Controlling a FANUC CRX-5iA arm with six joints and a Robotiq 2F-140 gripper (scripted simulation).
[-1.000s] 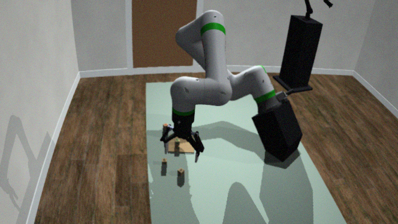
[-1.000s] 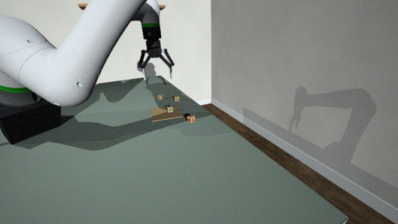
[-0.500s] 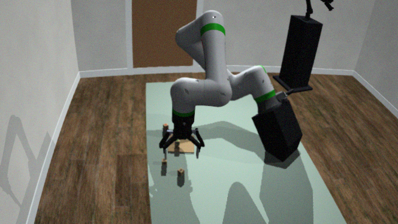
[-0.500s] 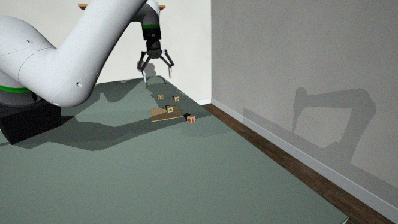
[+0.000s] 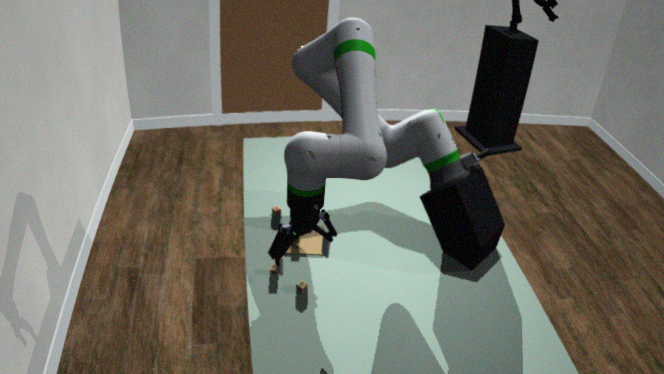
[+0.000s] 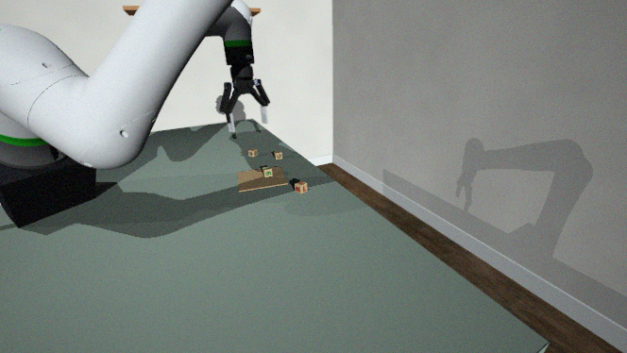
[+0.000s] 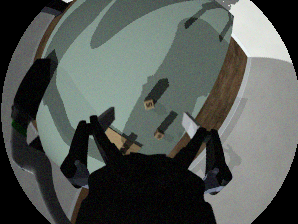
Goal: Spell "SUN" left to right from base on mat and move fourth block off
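My tool [image 6: 247, 118] hangs spread wide and empty above the bench [image 6: 283, 283]. One block [image 6: 268, 173] sits on the tan mat [image 6: 255, 181]; three blocks [image 6: 300, 187] [image 6: 253, 153] [image 6: 278, 155] lie off it, nearby.

White arm [image 5: 345, 145] with green bands, tan mat [image 6: 257, 180], pale green table [image 6: 283, 264], dark wood-grain floor [image 5: 165, 210].

Bare room (wood floor [image 5: 165, 210], plain walls [image 6: 472, 85]).
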